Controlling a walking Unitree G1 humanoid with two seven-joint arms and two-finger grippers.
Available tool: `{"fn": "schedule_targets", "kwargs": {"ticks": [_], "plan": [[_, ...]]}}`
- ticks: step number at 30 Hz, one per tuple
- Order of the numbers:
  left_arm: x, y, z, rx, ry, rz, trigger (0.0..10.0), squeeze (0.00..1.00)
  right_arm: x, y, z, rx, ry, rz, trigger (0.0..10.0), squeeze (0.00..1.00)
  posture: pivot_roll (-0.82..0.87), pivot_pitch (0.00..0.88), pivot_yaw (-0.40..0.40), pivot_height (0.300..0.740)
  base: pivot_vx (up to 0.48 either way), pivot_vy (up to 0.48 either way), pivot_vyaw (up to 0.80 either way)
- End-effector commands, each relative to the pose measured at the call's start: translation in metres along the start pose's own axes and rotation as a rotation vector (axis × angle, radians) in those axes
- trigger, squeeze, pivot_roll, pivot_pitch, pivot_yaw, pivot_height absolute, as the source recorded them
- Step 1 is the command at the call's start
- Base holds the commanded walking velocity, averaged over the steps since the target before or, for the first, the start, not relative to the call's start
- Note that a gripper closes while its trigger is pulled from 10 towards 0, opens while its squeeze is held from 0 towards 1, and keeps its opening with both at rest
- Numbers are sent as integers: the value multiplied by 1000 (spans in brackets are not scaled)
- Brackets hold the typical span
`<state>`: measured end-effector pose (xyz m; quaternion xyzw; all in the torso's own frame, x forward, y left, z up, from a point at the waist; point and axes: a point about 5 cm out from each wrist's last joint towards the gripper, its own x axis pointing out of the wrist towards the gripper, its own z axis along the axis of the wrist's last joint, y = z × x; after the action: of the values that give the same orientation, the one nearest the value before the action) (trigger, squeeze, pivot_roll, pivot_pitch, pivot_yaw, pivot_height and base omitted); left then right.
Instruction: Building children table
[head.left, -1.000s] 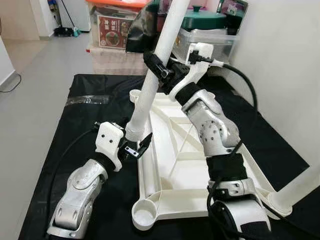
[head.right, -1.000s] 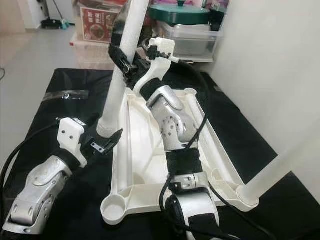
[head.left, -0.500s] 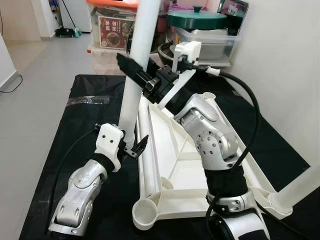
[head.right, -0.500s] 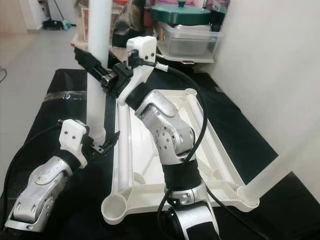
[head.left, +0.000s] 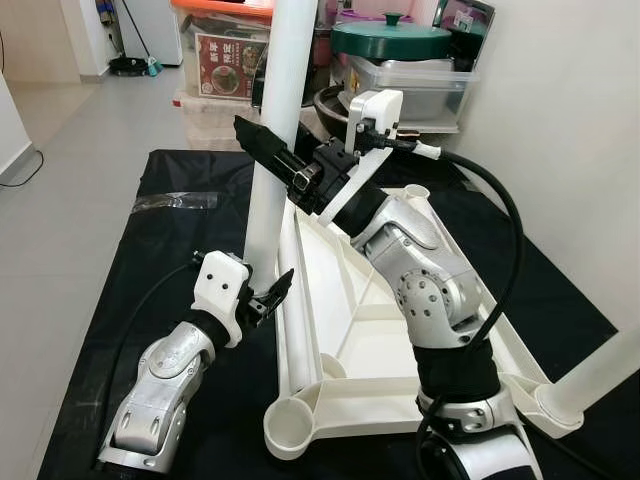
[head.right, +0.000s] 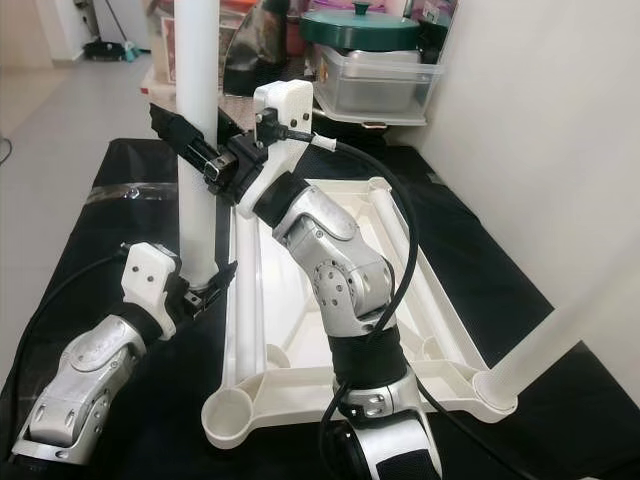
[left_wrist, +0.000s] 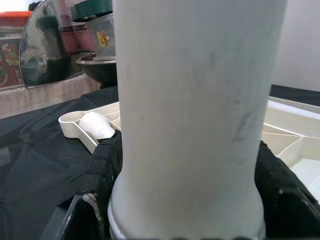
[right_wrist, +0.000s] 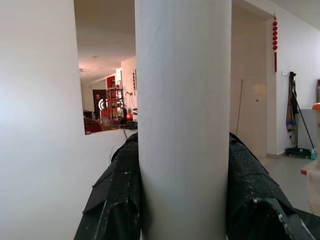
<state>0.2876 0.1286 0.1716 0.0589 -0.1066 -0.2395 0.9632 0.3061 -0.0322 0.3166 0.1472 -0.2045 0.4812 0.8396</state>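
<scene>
A white plastic tabletop (head.left: 352, 300) lies upside down on a black cloth. A long white table leg (head.left: 278, 110) stands nearly upright just beside the tabletop's left rim. My right gripper (head.left: 262, 148) is shut on the leg high up; its black fingers (right_wrist: 118, 195) press on both sides of the leg (right_wrist: 182, 125). My left gripper (head.left: 266, 292) is shut on the leg's lower end (left_wrist: 195, 130), with its pads (left_wrist: 100, 170) against the tube. Another white leg (head.left: 598, 372) sits in the near right corner socket. The near left socket (head.left: 288, 432) is empty.
The black cloth (head.left: 170, 260) covers the work table around the tabletop, with a strip of clear tape (head.left: 175, 200) at its far left. Storage boxes (head.left: 222, 60), a green-lidded pot (head.left: 390, 40) and clear containers stand behind. A white wall (head.left: 560, 130) runs close on the right.
The leg has swung from a lean over the tabletop to nearly upright, shifting left past the rim. Both grippers moved with it and kept their hold.
</scene>
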Motion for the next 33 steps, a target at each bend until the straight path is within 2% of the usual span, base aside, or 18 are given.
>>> {"fn": "schedule_targets", "kwargs": {"ticks": [1,3,4,6,7,8,9,11,12,14,15,16,17,23,27,33], "plan": [[1,-4,-3,11,8,-20,0,0,0,4,0,27,-10,21,0,0,83,0,-90,740,0,0,0],[2,-3,-3,14,13,-14,0,0,-1,3,0,28,-1,12,0,0,83,0,-90,740,0,0,0],[3,-3,-3,14,19,-14,0,0,-1,2,-1,23,11,1,10000,0,85,0,-89,740,0,0,0],[3,-4,-4,17,25,-17,0,0,-3,1,-2,24,20,0,10000,0,85,0,-90,740,0,0,0],[3,-5,-3,29,25,-33,4627,0,-6,0,-5,44,39,25,10000,0,85,0,-90,740,0,0,0],[2,-6,-2,41,21,-50,10000,0,-11,-2,-10,51,62,34,10000,1000,85,0,-90,740,0,0,0],[2,-6,-2,41,21,-50,10000,0,-11,-2,-10,51,62,34,10000,1000,85,0,-90,740,0,0,0],[1,-8,4,68,4,-101,10000,0,-23,-6,-27,74,158,57,10000,1000,94,0,-98,740,0,0,0],[1,-8,4,68,4,-101,10000,0,-23,-6,-27,74,158,57,10000,1000,94,0,-98,740,0,0,0],[0,-9,8,89,-4,-130,10000,0,-31,-7,-41,88,226,62,10000,1000,94,0,-98,740,0,0,0],[0,-10,8,95,-5,-147,10000,0,-34,-6,-46,92,244,67,10000,380,94,0,-98,740,0,0,0],[0,-10,8,95,-5,-147,10000,0,-34,-6,-46,92,244,67,10000,380,94,0,-98,740,0,0,0],[-1,-12,9,97,-6,-160,10000,0,-36,-4,-49,95,253,70,10000,0,98,0,-98,740,0,0,0],[-3,-25,5,66,0,-227,10000,0,-32,1,-55,131,221,51,10000,0,95,0,-87,740,0,0,0],[-10,-43,7,10,-5,-376,10000,0,-35,10,-53,173,163,174,10000,0,99,0,-86,740,0,0,0],[-26,-44,5,34,45,-494,10000,0,-51,9,-58,153,230,291,10000,0,110,0,-94,740,0,0,0]]}}
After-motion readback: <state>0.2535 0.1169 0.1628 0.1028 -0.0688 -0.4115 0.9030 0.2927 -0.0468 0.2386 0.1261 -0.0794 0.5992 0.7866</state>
